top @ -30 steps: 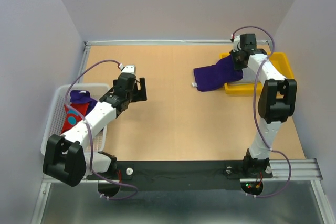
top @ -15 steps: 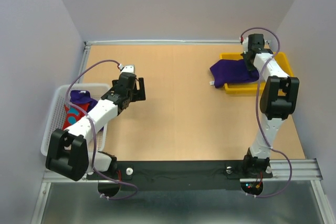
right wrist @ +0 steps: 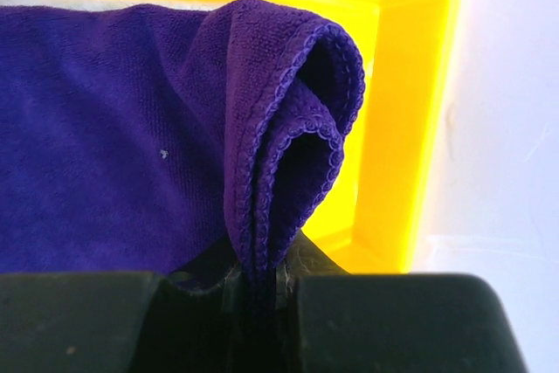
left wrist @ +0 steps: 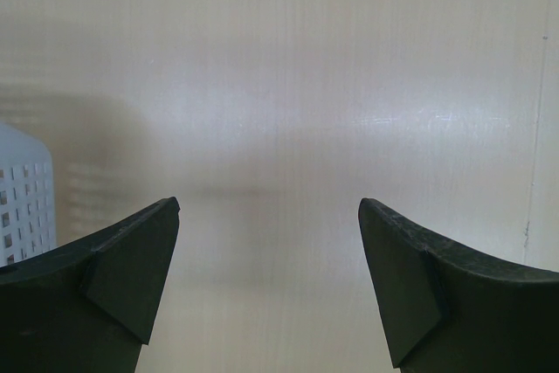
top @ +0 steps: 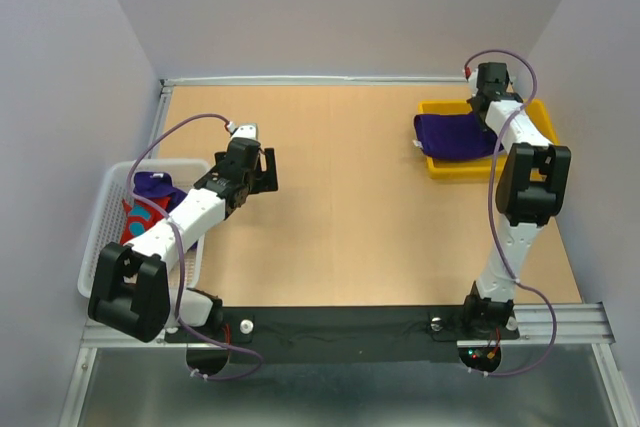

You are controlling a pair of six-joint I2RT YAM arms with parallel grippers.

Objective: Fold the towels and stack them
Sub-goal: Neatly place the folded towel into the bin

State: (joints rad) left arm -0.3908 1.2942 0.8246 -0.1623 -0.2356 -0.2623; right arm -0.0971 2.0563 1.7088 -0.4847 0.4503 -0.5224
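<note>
A folded deep purple towel [top: 452,135] lies across the yellow tray [top: 540,123] at the back right, its left end hanging over the tray's rim. My right gripper [top: 488,99] is shut on the towel's doubled hem. In the right wrist view the purple towel [right wrist: 122,128] bunches up between the fingers [right wrist: 307,261] of the right gripper [right wrist: 260,261]. My left gripper [top: 268,169] hovers over bare table at mid-left. The left gripper [left wrist: 269,209] is open with nothing between its fingers. Another purple towel [top: 155,187] and a red towel with light-blue marks [top: 133,224] lie in the basket.
A white mesh basket [top: 108,209] stands at the table's left edge, beside my left arm; its corner [left wrist: 22,189] shows in the left wrist view. The yellow tray wall [right wrist: 403,102] is close in front of the right gripper. Walls enclose the table at the back and sides.
My right gripper has drawn the purple towel to the right, from mostly on the table to lying on the tray. The left gripper has barely moved.
</note>
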